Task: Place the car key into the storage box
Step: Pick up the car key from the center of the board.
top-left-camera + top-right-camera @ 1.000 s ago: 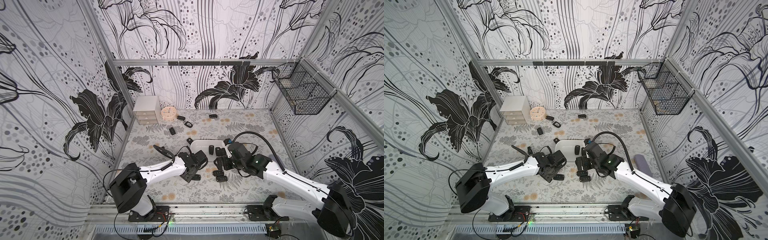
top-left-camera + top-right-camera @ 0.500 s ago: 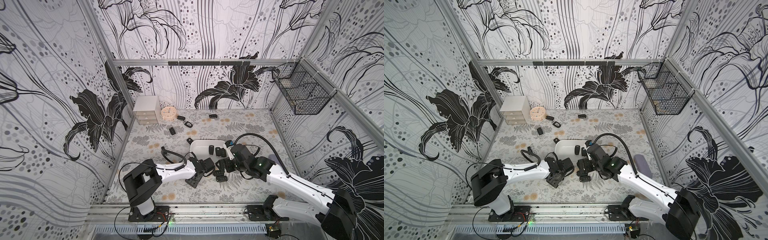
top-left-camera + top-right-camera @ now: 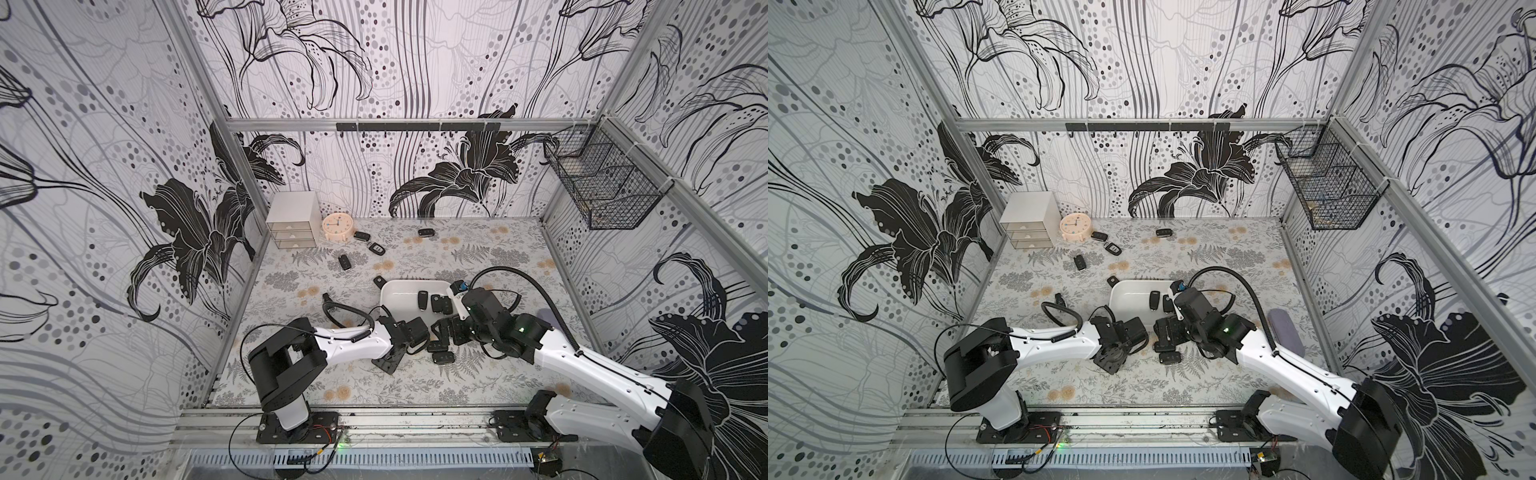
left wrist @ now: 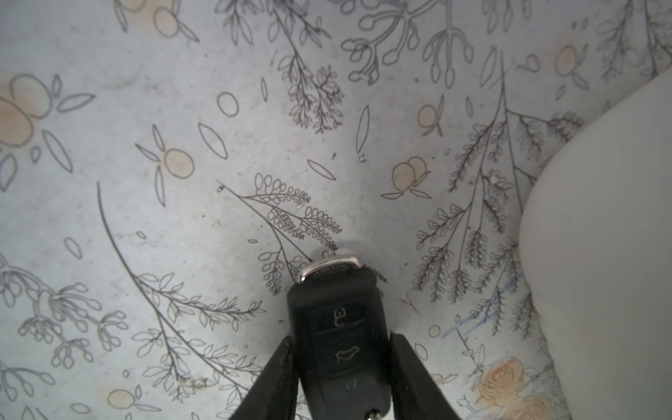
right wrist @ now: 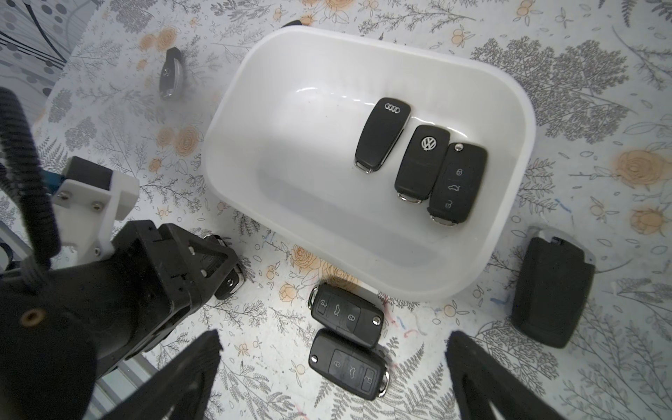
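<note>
The black three-button flip car key point(image 4: 338, 320), with a silver loop at its end, was pinched from both sides by the left gripper point(image 4: 340, 349). The gripper's two black fingers point(image 4: 280, 374) were pressed against the key's long edges (whether the key was lifted or resting on the cloth could not be told). The key was outside the shallow white plastic storage box point(image 4: 600, 218), near its rounded outer wall, low over the grey floral table cover point(image 4: 182, 109).

Inside the box, three black key fobs point(image 5: 422, 162) lay side by side toward one end. Two more black flip keys point(image 5: 345, 314) lay on the cover just beside the box's wall, one touching the other. The right gripper point(image 5: 334, 338) hung above that pair with its fingers spread wide, holding nothing. A larger black slab-shaped fob point(image 5: 552, 291) lay near another corner of the box.

Farther back, a small white three-drawer cabinet point(image 3: 291, 226) and a round peach clock point(image 3: 337, 226) stood against the rear wall. A black wire mesh basket point(image 3: 602, 195) hung on the side wall.
</note>
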Controlling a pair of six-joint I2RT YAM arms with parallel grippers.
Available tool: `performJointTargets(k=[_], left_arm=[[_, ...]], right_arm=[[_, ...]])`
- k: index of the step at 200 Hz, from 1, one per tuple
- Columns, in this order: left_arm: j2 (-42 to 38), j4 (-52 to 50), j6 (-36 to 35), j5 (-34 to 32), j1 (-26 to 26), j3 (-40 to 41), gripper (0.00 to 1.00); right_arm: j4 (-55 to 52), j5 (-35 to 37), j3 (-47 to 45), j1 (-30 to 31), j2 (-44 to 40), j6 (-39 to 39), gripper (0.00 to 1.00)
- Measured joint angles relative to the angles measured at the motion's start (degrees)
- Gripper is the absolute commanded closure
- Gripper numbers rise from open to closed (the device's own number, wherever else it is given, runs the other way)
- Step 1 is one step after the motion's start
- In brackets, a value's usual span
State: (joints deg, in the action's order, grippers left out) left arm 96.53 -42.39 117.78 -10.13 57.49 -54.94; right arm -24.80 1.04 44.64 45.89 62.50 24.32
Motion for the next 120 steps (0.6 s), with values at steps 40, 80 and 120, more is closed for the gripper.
performJointTargets(k=[40,80,120], left_arm=[[-2.6,-5.0,-0.3,-1.7,0.6,0.0,0.63],[-8.1,-12.0,-1.7,-4.3,1.6,-2.9,0.66],[-10.3,-16.8,-9.2,-7.2,-0.5,-9.5,0.66]], right_arm=[[0.0,0.0,0.0,0.0,0.0,0.0,0.00],[0.1,0.2,-0.6,0.0,0.0,0.1,0.00],[0.1,0.9,-1.0,-0.2,0.0,0.8,0.00]])
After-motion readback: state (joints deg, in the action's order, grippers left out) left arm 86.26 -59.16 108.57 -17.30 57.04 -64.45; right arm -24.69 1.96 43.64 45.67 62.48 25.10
